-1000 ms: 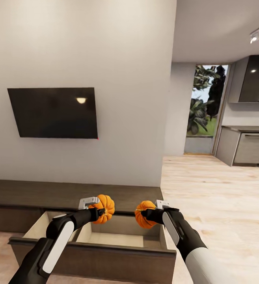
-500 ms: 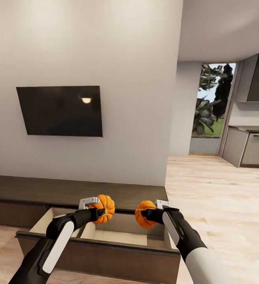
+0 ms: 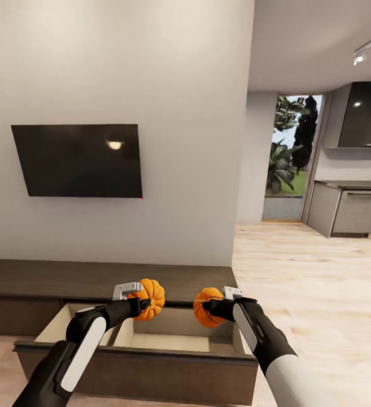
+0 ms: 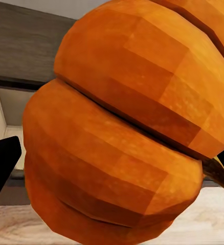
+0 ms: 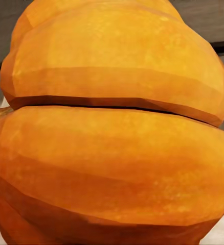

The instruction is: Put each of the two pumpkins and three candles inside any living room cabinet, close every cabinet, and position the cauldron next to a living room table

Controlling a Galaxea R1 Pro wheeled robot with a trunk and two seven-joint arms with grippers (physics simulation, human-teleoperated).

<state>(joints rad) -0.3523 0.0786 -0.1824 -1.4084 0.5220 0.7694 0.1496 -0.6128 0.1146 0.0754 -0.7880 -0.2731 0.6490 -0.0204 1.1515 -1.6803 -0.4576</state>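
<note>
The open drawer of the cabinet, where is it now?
In the head view the open drawer juts from the cabinet, below the two pumpkins held by the left gripper and right gripper.

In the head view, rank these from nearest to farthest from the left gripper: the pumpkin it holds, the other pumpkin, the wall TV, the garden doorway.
1. Pumpkin held in the left gripper.
2. Other pumpkin, just to its right, held in the right gripper.
3. Wall TV, on the wall above the cabinet.
4. Garden doorway, far back on the right.
</note>
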